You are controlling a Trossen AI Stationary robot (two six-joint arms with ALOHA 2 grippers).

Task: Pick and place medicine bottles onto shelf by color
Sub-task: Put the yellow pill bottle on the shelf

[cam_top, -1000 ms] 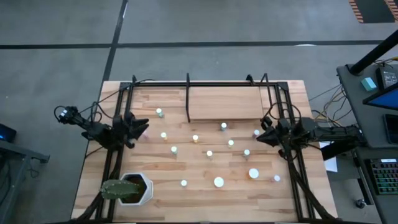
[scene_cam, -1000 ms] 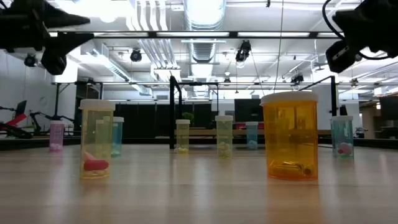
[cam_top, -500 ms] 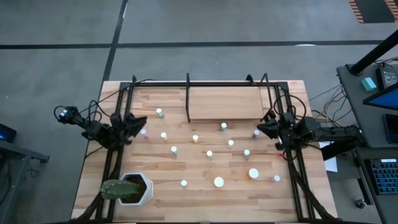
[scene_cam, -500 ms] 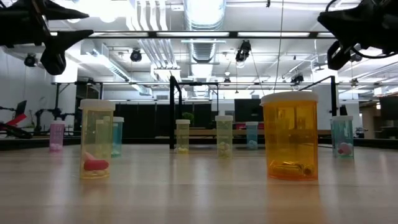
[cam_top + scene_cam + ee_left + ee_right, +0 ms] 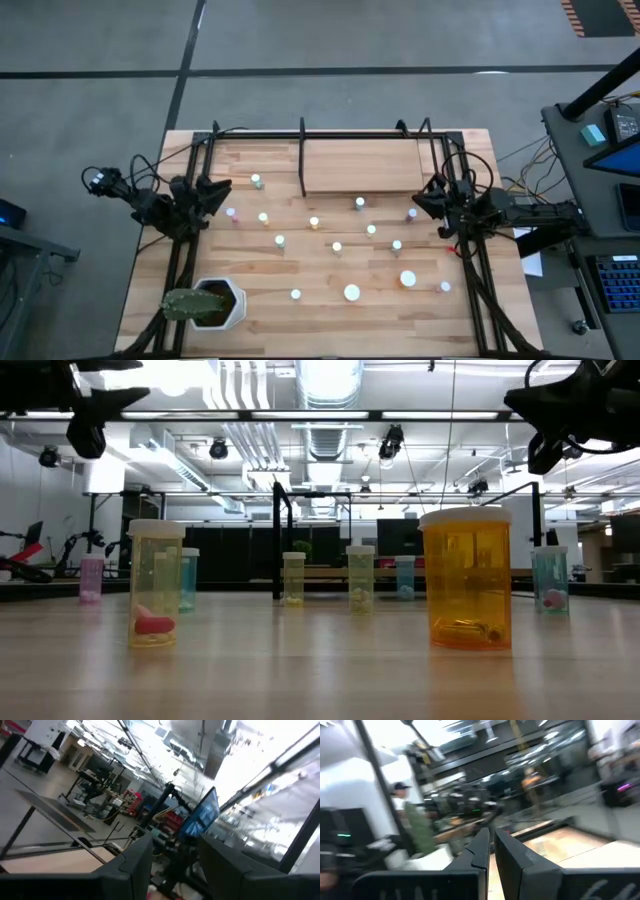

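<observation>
Several small medicine bottles (image 5: 337, 246) stand upright on their bases on the wooden tabletop. In the low view a yellowish one (image 5: 156, 585) and a wide orange one (image 5: 467, 578) stand nearest. The light-wood shelf (image 5: 360, 165) lies at the table's far middle, with no bottle on it. My left gripper (image 5: 222, 187) hangs open above the table's left side, near a pink bottle (image 5: 231, 212), with nothing between its fingers (image 5: 135, 862). My right gripper (image 5: 428, 193) hangs shut above the table's right side, close to another bottle (image 5: 411, 213).
A white hexagonal pot with a green plant (image 5: 205, 303) stands at the near left corner. Black frame bars (image 5: 190, 260) run along both sides of the table and around the shelf. A person stands beyond the table in the right wrist view.
My left gripper has risen and drawn back a little toward the table's left edge, staying open, which uncovers the pink bottle in the high view. My right gripper has turned at the wrist and tipped upward in place, staying shut. No bottle has moved.
</observation>
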